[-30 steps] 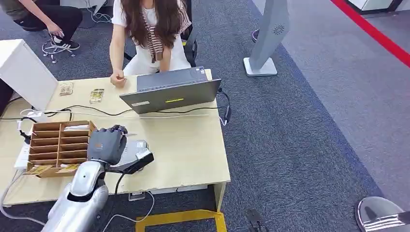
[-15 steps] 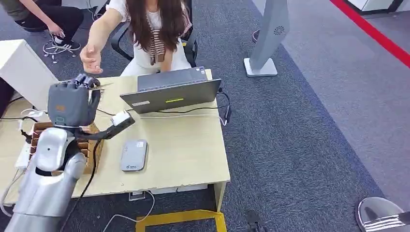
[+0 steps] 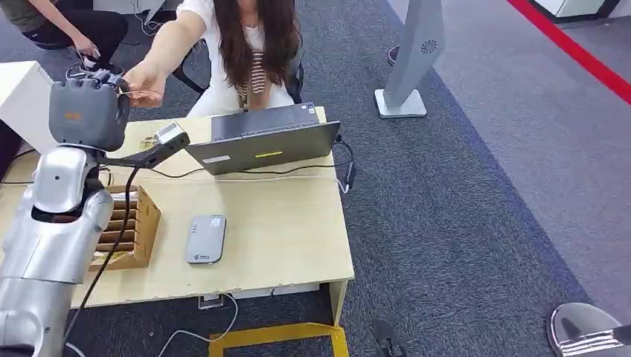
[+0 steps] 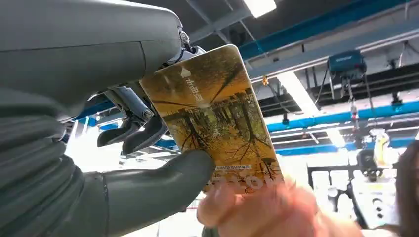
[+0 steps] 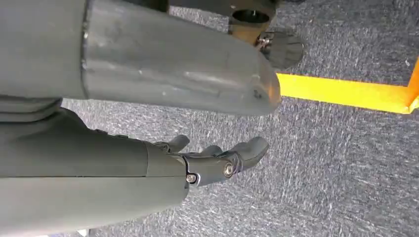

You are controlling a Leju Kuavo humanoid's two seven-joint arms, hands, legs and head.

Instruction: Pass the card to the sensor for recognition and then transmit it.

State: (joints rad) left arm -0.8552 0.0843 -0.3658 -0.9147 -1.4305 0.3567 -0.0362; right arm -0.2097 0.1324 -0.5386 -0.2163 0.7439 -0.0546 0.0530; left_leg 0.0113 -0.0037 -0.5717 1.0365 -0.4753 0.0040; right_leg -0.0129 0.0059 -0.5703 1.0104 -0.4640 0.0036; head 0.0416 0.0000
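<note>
My left robot hand has risen farther left to the person's hand, still pinching the card aloft; I'd release only once their fingers grip firmly.

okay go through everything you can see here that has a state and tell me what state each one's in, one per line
card: pinched in the left hand, a person's fingers on its free end
left hand: raised, holding the card
right hand: hanging over carpet, holding nothing
laptop: lid open
card reader: flat on the table, nothing on it
</note>
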